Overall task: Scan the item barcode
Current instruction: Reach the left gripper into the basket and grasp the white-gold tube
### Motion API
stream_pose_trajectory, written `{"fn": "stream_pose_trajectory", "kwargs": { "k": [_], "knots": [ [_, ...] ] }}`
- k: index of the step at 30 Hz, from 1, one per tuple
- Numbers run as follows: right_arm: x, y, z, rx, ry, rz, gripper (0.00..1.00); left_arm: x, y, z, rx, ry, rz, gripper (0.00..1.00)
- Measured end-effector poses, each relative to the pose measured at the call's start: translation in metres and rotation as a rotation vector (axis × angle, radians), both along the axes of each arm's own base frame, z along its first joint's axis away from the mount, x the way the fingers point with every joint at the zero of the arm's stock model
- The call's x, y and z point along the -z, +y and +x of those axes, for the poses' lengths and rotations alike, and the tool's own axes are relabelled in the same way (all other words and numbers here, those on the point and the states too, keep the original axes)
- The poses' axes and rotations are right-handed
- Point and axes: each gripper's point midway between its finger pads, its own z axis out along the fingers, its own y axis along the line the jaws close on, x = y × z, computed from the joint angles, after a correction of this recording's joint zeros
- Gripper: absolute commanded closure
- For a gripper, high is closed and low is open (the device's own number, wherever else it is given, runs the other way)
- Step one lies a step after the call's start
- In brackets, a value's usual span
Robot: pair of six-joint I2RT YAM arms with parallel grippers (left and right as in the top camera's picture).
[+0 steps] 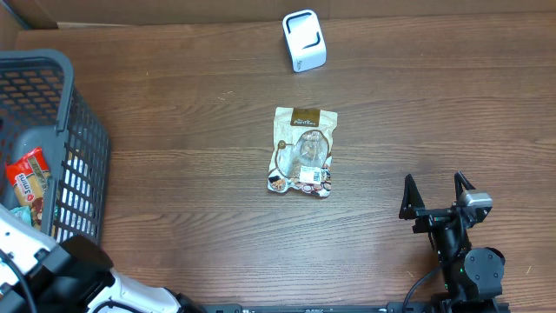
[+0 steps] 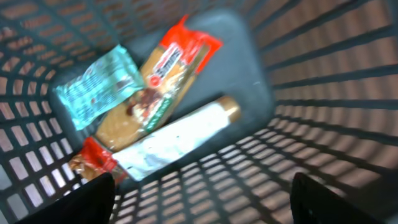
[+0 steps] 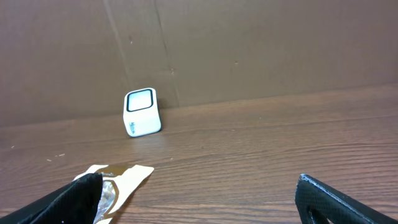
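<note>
Picking seems to be starting: left tool [image 2: 202, 200] is hovering spread, empty, over the snack pack [image 2: 165, 74] in the basket [image 1: 54, 61]. Right tool [image 1: 436, 187] is sitting spread near a pouch [image 1: 302, 152] on the bench [image 1: 174, 130]. Next probably calls for pinching, then carrying to the scanner [image 1: 304, 41].

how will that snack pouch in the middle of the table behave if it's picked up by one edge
The pouch lies flat on the table, so it is probably light and thin. Its film looks glossy, likely slippery. Held by one edge it would probably sag.
</note>
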Motion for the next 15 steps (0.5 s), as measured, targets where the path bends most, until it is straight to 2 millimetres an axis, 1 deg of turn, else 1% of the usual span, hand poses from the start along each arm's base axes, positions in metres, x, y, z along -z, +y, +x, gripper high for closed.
{"fn": "stream_pose_trajectory", "kwargs": {
  "k": [3, 7, 15],
  "knots": [
    [0.000, 0.000, 0.000, 0.000, 0.000, 0.000, 0.00, 0.034, 0.005, -0.004, 0.028, 0.053, -0.052, 0.20],
    [0.000, 0.000, 0.000, 0.000, 0.000, 0.000, 0.00, 0.079, 0.006, -0.003, 0.110, 0.110, -0.094, 0.20],
    [0.000, 0.000, 0.000, 0.000, 0.000, 0.000, 0.00, 0.143, -0.008, 0.013, 0.369, 0.116, -0.132, 0.18]
  ]
}}
